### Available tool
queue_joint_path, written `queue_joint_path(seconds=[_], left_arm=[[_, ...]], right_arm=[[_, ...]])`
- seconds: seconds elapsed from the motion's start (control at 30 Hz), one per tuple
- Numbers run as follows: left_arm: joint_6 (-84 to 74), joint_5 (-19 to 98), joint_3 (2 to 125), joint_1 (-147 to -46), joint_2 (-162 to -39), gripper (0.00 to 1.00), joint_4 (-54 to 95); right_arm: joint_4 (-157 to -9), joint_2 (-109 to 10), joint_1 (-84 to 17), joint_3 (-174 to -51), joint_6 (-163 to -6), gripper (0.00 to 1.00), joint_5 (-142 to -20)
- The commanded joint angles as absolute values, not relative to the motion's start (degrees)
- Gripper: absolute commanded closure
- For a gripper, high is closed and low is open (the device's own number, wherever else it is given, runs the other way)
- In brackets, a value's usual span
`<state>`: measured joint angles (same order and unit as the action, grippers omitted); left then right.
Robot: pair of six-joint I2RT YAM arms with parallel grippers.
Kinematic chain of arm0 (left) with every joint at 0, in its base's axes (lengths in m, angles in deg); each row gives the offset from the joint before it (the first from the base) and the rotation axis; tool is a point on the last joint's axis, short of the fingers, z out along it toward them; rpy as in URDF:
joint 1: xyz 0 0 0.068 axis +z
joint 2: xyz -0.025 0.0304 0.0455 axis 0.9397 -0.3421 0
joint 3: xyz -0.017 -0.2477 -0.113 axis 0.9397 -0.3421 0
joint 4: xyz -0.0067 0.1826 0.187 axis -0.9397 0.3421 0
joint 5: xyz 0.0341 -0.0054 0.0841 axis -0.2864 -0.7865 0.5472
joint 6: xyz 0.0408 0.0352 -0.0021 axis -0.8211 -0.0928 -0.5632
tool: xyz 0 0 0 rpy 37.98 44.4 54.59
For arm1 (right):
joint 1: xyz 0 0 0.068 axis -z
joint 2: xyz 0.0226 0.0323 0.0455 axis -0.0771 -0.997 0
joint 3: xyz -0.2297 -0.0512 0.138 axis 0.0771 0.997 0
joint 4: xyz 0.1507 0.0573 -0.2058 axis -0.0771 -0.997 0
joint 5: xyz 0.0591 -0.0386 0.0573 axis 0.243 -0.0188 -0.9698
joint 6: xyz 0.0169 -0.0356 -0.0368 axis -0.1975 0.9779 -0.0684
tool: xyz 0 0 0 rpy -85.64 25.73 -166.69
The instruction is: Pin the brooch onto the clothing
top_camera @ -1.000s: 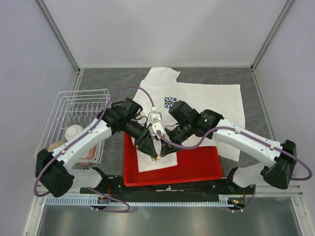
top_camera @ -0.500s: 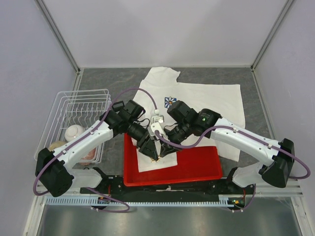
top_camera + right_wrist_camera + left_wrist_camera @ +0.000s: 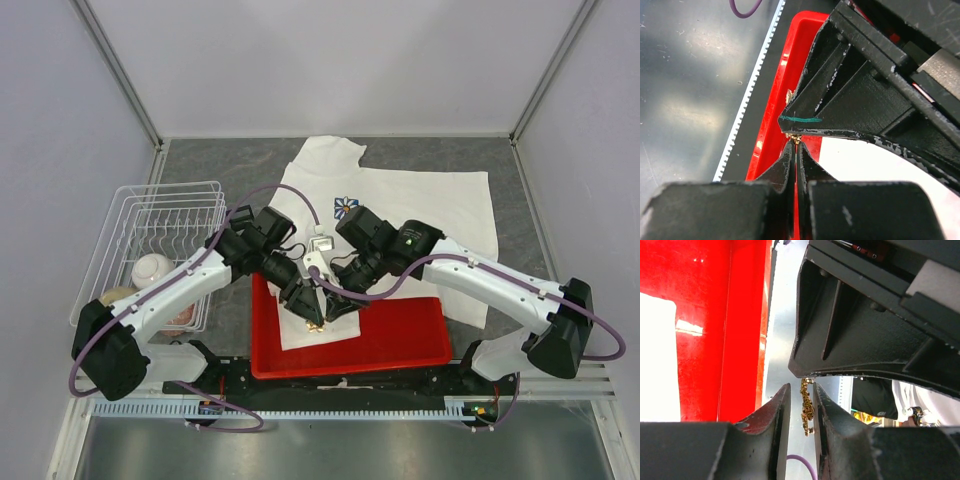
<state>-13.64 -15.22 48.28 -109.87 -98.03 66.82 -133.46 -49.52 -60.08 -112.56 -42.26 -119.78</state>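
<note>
Gold brooch [image 3: 806, 407] upright, edge-on; white T-shirt [image 3: 420, 200] spread out, daisy print [image 3: 345, 208] up.

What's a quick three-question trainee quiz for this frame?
1. The left gripper and right gripper meet over: A wire basket, B red tray, C daisy print.
2. Which gripper is pinched shut on the brooch?
3. True or false: the brooch hangs clear of the T-shirt, not yet pinned.
Key: 1 B; 2 right gripper; 3 true.
</note>
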Motion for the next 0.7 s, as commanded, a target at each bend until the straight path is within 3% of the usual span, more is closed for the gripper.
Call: queue_joint_path(seconds=[0.0, 0.13, 0.17, 0.2, 0.27, 0.3, 0.4, 0.5, 0.67], left_arm=[[-9.45, -17.32, 46.09, -109.98, -96.97, 0.72, 62.28], [-7.43, -18.38, 44.68, -109.81, -95.22, 0.90, 60.00], [-6.73, -18.47, 43.46, -109.63, -94.78, 0.98, 59.38], [-5.15, -18.47, 42.66, -108.85, -94.17, 0.98, 58.85], [-2.86, -18.90, 39.08, -107.44, -92.24, 0.98, 56.84], [0.02, -19.34, 37.57, -105.35, -91.53, 0.98, 56.13], [6.78, -20.14, 31.33, -100.78, -88.89, 0.98, 51.92], [14.51, -20.05, 25.18, -96.99, -85.04, 0.98, 46.30], [21.85, -15.93, 18.84, -95.39, -79.31, 0.98, 41.53]], right_arm=[[-132.47, -49.87, -60.76, -115.85, -40.76, 1.00, -121.50], [-132.29, -50.22, -60.76, -116.29, -41.02, 0.97, -120.98], [-132.12, -50.48, -60.76, -116.55, -41.46, 0.91, -120.71], [-131.77, -50.57, -60.76, -116.99, -42.07, 0.80, -119.84], [-131.59, -50.58, -60.32, -118.31, -43.04, 0.70, -118.34], [-131.33, -50.49, -60.15, -118.66, -43.65, 0.57, -117.99], [-129.22, -50.05, -57.78, -120.24, -47.95, 0.33, -117.64], [-124.48, -48.82, -52.95, -120.60, -54.10, 0.27, -117.29], [-114.55, -47.23, -49.25, -113.31, -58.95, 0.31, -106.05]])
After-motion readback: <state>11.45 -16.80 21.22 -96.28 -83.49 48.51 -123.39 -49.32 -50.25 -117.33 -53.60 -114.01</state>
